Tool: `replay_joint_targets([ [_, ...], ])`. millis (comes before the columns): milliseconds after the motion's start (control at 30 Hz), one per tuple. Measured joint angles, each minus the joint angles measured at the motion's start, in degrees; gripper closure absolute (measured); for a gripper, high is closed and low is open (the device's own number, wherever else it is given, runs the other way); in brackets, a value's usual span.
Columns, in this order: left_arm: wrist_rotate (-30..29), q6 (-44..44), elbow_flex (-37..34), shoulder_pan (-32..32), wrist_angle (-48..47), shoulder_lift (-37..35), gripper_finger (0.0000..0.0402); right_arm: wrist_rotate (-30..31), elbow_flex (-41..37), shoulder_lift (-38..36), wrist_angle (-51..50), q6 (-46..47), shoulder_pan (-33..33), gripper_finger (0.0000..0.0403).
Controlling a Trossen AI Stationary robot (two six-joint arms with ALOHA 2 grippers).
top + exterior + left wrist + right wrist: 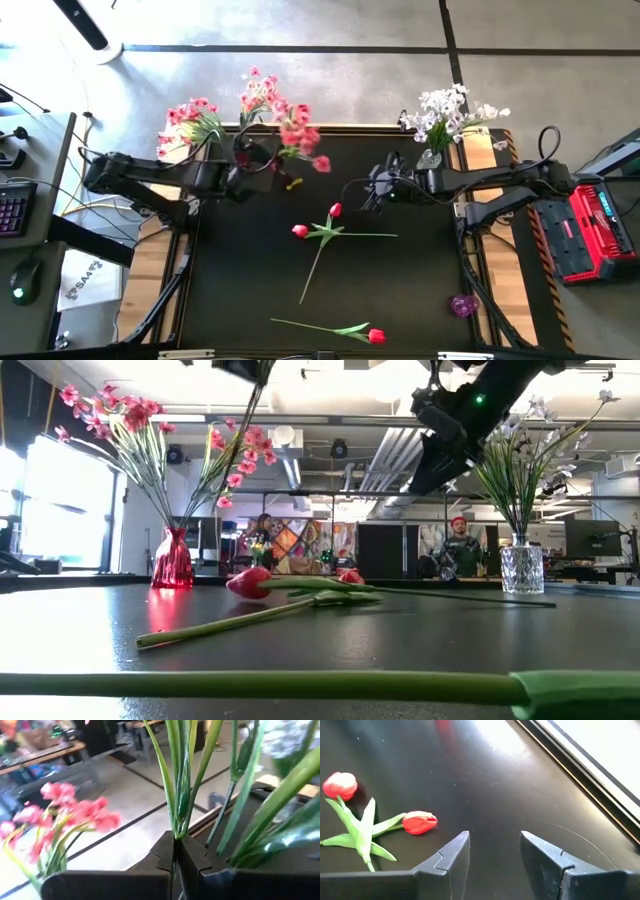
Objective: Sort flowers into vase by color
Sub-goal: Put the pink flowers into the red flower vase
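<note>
Pinched between the closed fingers of the left gripper [175, 857] is a spray of small pink blossoms on green stems [300, 135], held up over the far left part of the black table [250, 280], close to the red glass vase [172, 560]. That vase is already filled with a bunch of pink blossoms [190, 118], and the clear cut-glass vase [522, 568] at the far right corner is filled with white blossoms [448, 110]. By that showing, the white sorting looks finished and the pink nearly so, pending the held spray being set into the red vase.

Three red tulips with green leaves are left lying on the table: two crossed near the middle, their heads seen at [335, 210] and [299, 231], and one near the front edge [376, 336]. No vase for them is clearly made out; a small purple object [462, 305] lies at the right front, and what it is cannot be told.

The left arm is stretched in from the left side, roughly level, its wrist raised well above the tabletop. The right arm is stretched in from the right, its gripper [495, 852] held above the table near the middle tulips, fingers spread apart and holding nothing.
</note>
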Motion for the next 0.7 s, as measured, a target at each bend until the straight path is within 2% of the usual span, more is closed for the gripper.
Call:
replay_joint_targets([
  [100, 0.07, -3.25, -5.85, 3.13, -0.48, -3.42, 0.0401, -0.04, 0.0, -0.01, 1.22, 0.1, 0.0, 0.0242],
  [233, -0.01, -5.56, -14.71, 8.09, 3.35, -10.33, 0.0401, 0.71, 0.0, -0.02, 2.09, 0.14, -0.02, 0.0242],
  [500, 6.26, 11.54, -27.18, 17.47, 26.88, -22.19, 0.0401, 4.05, 0.0, -0.02, 4.5, 0.87, -0.04, 0.0242],
  [700, 8.25, 16.64, -27.89, 23.32, 28.46, -25.81, 0.0401, 4.81, 0.0, -0.02, 4.68, 2.87, -0.79, 0.0242],
])
